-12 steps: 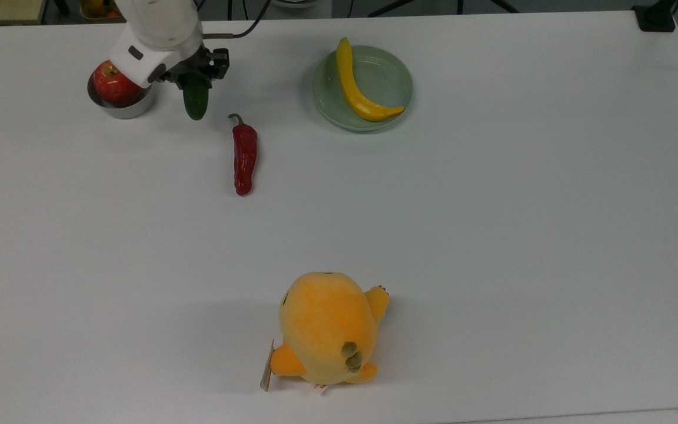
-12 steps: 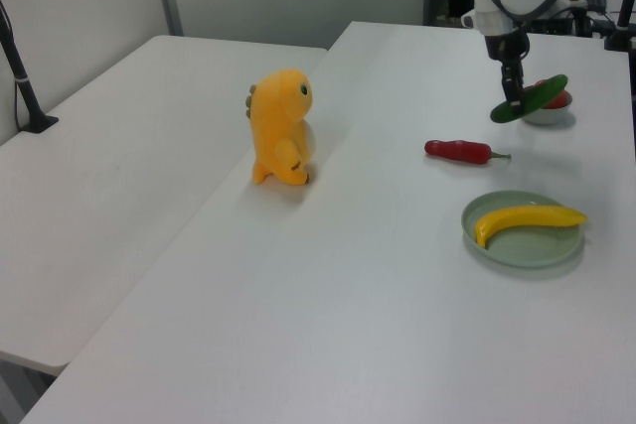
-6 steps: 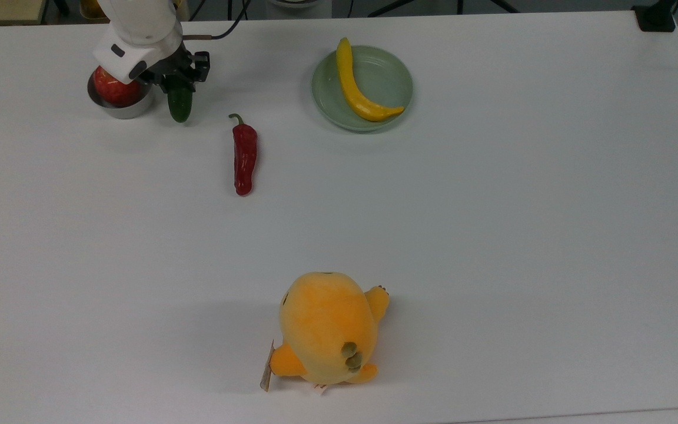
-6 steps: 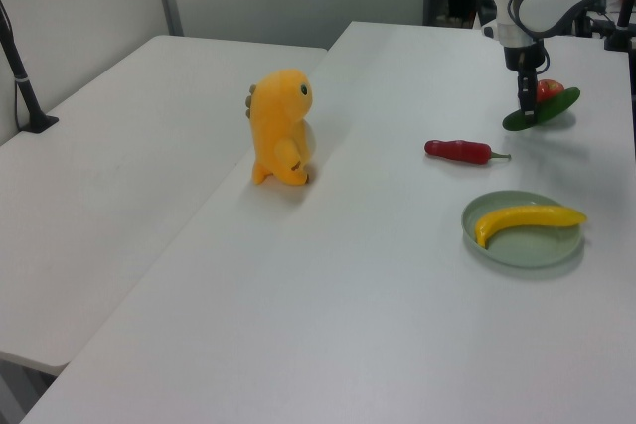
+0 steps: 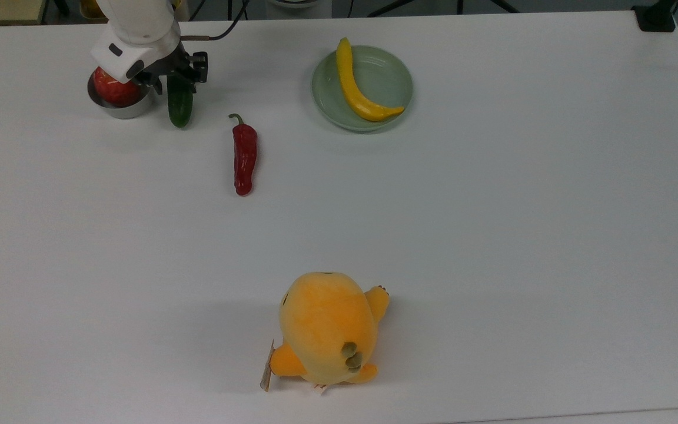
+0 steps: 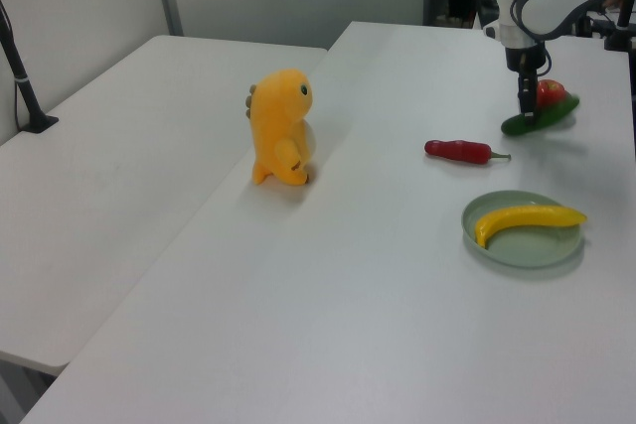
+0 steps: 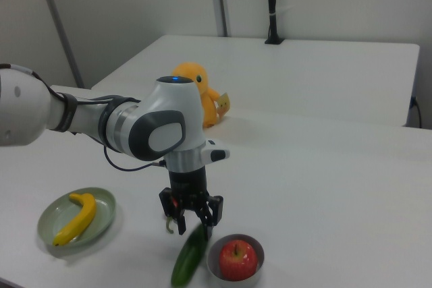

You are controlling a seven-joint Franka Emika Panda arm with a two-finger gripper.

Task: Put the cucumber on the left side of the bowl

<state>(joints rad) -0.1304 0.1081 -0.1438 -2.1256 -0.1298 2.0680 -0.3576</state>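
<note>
1. The gripper (image 5: 179,82) is sitting low near the table's (image 5: 492,206) far-left corner in the top view, with its fingers opening around the upper end of the cucumber (image 5: 179,107).
2. The cucumber is just beside the steel bowl (image 5: 120,106), on the bowl's right in the top view and on its left in the right view (image 7: 189,255). The bowl is holding a red apple (image 5: 112,85).
3. In the left view the cucumber (image 6: 538,118) is looking tilted, with its right end raised off the table surface (contact seems possible only under the lower end, though I cannot confirm it).
4. Judgement: the step in hand is the release. The placement spot is looking right, so the fingers should be opening slowly and evenly, letting the cucumber settle without a nudge.
5. Risk: the cucumber is round and smooth, so it may be rolling toward the bowl wall or toward the red chili (image 5: 244,156) if released with any sideways pull. The chili is lying well apart, so the bowl side is the tighter margin.
6. After opening, the arm should be rising straight up before travelling, keeping the fingertips off the cucumber and off the bowl rim.
7. The green plate (image 5: 395,79) with the banana (image 5: 356,85) and the orange plush toy (image 5: 327,327) near the table's front edge are standing well clear of the work.
</note>
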